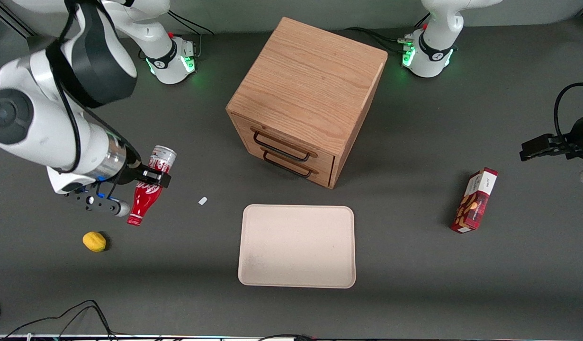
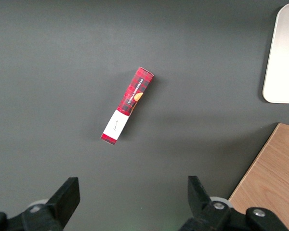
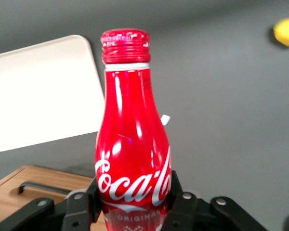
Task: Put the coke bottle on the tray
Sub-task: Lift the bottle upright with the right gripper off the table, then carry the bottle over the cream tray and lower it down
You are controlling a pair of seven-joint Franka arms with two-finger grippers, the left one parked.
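Observation:
The coke bottle (image 1: 148,195) (image 3: 132,144) hangs in the air, tilted, its red cap pointing down toward the front camera and its silvery base up. My right gripper (image 1: 151,176) (image 3: 133,195) is shut on the bottle's lower body, one finger on each side of the white script logo. The pale beige tray (image 1: 297,245) (image 3: 41,94) lies flat on the table in front of the wooden cabinet, well away from the bottle toward the parked arm's end. Nothing lies on the tray.
The wooden drawer cabinet (image 1: 305,97) (image 3: 19,192) stands mid-table with both drawers shut. A yellow lemon (image 1: 94,241) (image 3: 286,31) lies on the table below the gripper, nearer the front camera. A small white scrap (image 1: 202,201) lies between bottle and tray. A red snack box (image 1: 475,201) (image 2: 127,105) rests toward the parked arm's end.

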